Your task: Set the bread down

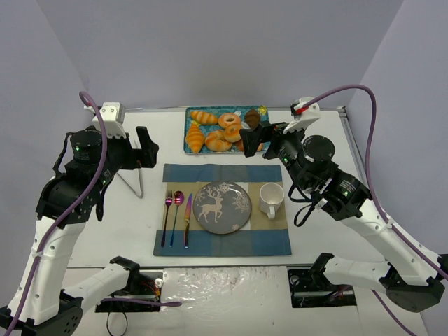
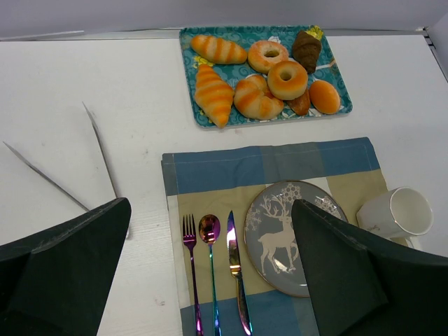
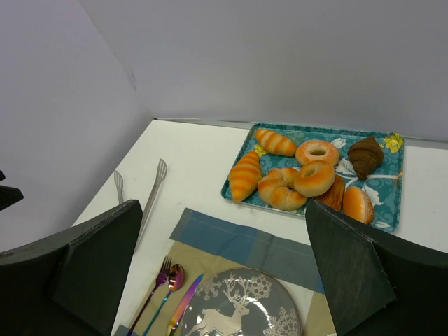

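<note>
The bread [image 2: 287, 79] is a glossy golden-orange ring bun lying on the teal tray [image 2: 245, 35] among the other pastries, leaning on a curled croissant. It also shows in the right wrist view [image 3: 314, 178] and in the top view [image 1: 233, 133]. The grey deer plate [image 1: 222, 206] sits bare on the placemat. My left gripper [image 1: 148, 148] hovers left of the placemat, open and empty [image 2: 210, 210]. My right gripper [image 1: 250, 140] hovers at the tray's near right edge, open and empty [image 3: 224, 206], with the bread ahead of it.
The tray also holds a paler ring doughnut [image 2: 268, 54], striped croissants [image 2: 213, 94], a brown pastry [image 2: 306, 47] and an oval bun [image 2: 325, 96]. A white cup [image 1: 271, 197] stands right of the plate, cutlery [image 1: 177, 217] left of it. Metal tongs [image 1: 133, 183] lie at the left.
</note>
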Motion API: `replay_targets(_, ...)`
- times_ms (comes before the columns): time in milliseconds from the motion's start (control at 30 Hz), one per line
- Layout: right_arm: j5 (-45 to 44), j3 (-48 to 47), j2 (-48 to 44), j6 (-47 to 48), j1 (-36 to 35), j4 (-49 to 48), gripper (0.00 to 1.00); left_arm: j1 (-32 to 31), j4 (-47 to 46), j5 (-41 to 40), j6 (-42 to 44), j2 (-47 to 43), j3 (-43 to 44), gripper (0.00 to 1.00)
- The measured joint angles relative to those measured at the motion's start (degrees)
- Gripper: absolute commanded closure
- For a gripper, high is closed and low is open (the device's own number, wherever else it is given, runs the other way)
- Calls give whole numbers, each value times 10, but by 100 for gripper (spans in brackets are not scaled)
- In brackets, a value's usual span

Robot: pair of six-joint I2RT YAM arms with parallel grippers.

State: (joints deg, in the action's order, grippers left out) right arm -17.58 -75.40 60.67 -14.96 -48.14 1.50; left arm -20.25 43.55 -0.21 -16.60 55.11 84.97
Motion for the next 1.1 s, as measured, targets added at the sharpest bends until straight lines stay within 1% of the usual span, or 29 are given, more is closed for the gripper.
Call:
replay_targets(500,-2,19,-5,0,0,-4,0,0,8,-6,0,-2,0,3)
replay_targets(633,-6,35,-13,-3,0,-9,0,0,5,-49,-8,-10,-18,3)
replay_targets(800,-12,61,-24,-12,0,-11,0,0,0,-124,-39,-16,-88,3)
replay_targets(933,-12,74,-24,-20,0,-16,0,5,-11,-185,-75,6,-142,3)
replay_targets(1000,-12,83,-23,-24,0,-20,0,16,-16,-207,-96,26,-168,3)
replay_targets(1100,-12,97,-20,-32,0,-29,0,62,-20,-219,-132,61,-198,3)
